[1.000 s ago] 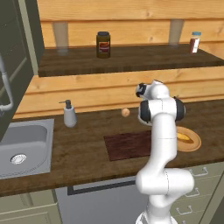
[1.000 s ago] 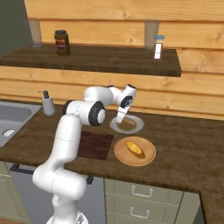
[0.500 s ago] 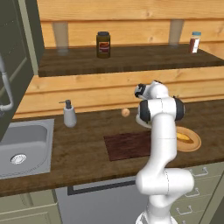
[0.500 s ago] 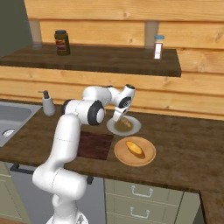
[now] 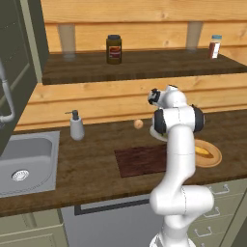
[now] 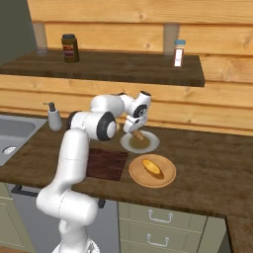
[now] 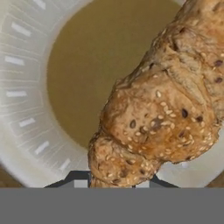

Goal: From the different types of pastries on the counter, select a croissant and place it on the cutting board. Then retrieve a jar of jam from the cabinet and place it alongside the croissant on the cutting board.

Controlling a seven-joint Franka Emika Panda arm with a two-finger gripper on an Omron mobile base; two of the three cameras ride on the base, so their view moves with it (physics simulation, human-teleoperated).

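Croissant (image 7: 162, 118), brown and seeded, being lifted above the white plate (image 7: 26, 87) at the back of the counter (image 6: 207, 163), with the gripper (image 6: 135, 129) rising and its jaws closed on the pastry's near end. The grip appears to sit toward one tip rather than mid-body, so the lift should probably be slow and straight up until the croissant clears the plate rim, then carried low. The cutting board (image 6: 106, 164) lies just left of the plate, nearer the counter edge; set the croissant toward one side, leaving room for the jam jar (image 6: 70, 48) on the shelf. A second pastry (image 6: 152, 168) occupies the wooden plate (image 6: 167, 178).
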